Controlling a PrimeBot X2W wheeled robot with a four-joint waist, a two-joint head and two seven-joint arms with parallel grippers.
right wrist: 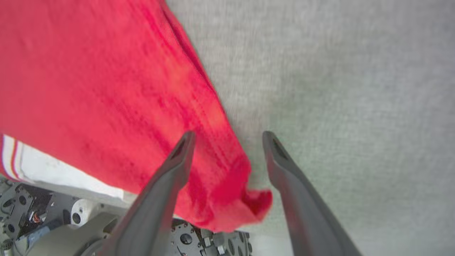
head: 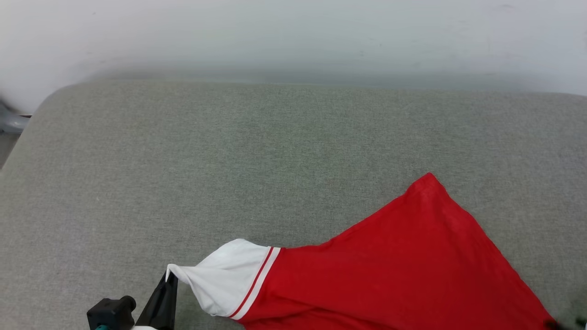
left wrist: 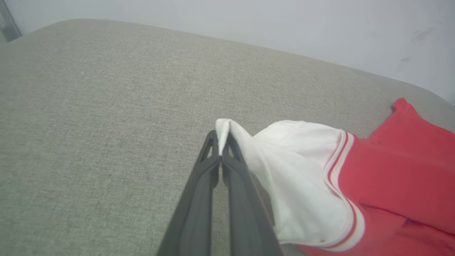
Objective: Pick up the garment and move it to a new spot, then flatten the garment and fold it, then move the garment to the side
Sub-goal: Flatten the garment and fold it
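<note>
Left claw [left wrist: 221,142] clenched, right claw [right wrist: 229,137] released: on the grey upholstered surface [head: 229,160] the red jersey T-shirt [head: 412,266] lies near-right, its white sleeve tip [left wrist: 222,126] pinched in my left. Limp, light cloth; I'd take it by hem corners [right wrist: 256,202].

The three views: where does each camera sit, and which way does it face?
Head view: on the head, facing forward and down at the grey fabric surface and red garment; left jaws at lower left.
Left wrist view: along the shut left jaws, which pinch the white sleeve, toward the pale wall.
Right wrist view: down between the open right jaws at a red corner; the robot's body shows below.
Shared: head and left wrist views both show the pinched sleeve.
</note>
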